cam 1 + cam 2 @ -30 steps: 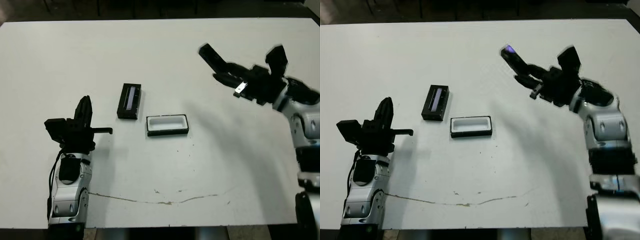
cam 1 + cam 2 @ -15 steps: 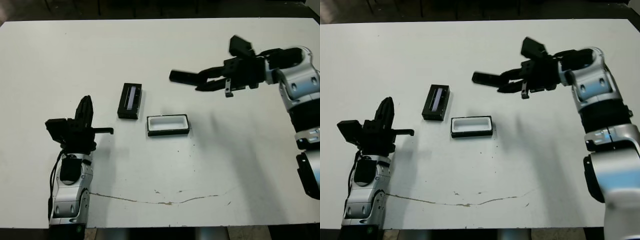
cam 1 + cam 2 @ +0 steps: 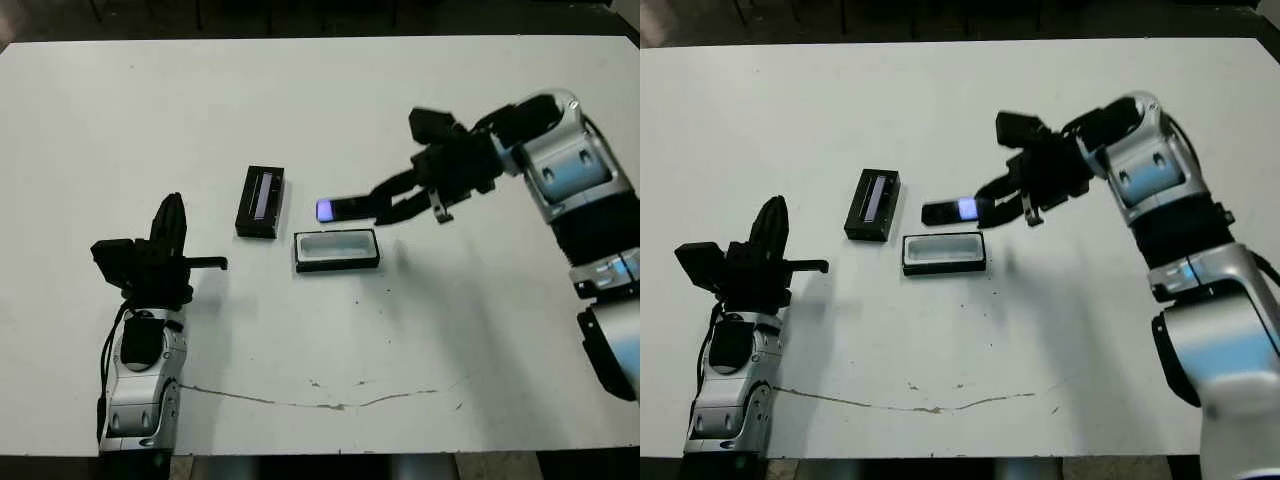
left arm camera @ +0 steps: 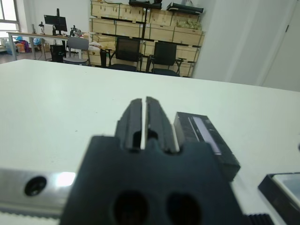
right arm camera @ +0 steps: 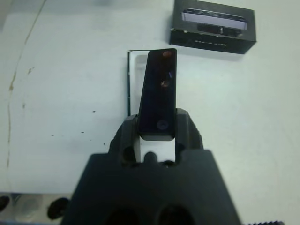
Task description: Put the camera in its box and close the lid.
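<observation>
Two grippers showing, only one carrying. Right gripper (image 3: 385,205) reaching in from the right, fingers (image 5: 187,129) clamping the camera (image 5: 157,98) by one end, the rest of it sticking out level beyond the fingertips. Hovering above the table (image 3: 480,330), just over the far edge of the box (image 3: 336,250); a violet-white glint glowing at the camera's free end. Box lying open, white lining up, near the table's middle. Lid (image 3: 260,201) lying flat just beside it toward the left, apart from it, grey stripe up.

No writing readable anywhere: the lid's side wall showing faint pale marks in the right wrist view, too small to make out. Two dull spots and a small ring showing on the camera's glossy face, nothing legible.

Plenty of bare table all round box and lid; far edge and both side edges well away. Left gripper (image 3: 172,222) resting near the table's left side, well apart from the lid, fingers (image 4: 140,119) pressed nearly together with only a thin slit between, holding nothing.

Box partly hidden behind the camera in the right wrist view, and cut off by the frame in the left wrist view. Thin brownish crack line running across the table's near part. Chairs, shelves of cardboard boxes blurring beyond.
</observation>
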You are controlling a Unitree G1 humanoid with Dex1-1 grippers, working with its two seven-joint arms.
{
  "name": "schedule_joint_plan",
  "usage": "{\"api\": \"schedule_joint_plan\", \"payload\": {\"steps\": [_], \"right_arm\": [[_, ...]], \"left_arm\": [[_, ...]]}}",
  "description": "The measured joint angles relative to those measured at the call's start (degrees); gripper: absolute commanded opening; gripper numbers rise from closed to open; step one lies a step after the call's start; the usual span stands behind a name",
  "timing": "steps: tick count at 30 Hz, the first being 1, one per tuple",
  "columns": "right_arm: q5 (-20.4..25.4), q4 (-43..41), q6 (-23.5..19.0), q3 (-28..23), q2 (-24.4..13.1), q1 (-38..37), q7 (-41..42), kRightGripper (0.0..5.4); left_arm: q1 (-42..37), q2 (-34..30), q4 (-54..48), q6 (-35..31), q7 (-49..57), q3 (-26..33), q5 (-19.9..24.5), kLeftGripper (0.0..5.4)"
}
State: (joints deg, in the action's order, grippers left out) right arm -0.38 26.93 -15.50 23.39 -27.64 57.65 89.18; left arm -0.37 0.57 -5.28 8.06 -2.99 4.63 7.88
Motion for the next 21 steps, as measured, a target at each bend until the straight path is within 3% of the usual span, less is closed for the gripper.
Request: {"api": "schedule_joint_plan", "payload": {"steps": [21], "right_arm": [[-2.69,-1.72,-3.04,4.48,0.92,-1.53,-0.29,0.53]], "left_arm": [[0.15,0.12,-0.02,0.03,0.07,-0.39,-0.13,0.0]]}}
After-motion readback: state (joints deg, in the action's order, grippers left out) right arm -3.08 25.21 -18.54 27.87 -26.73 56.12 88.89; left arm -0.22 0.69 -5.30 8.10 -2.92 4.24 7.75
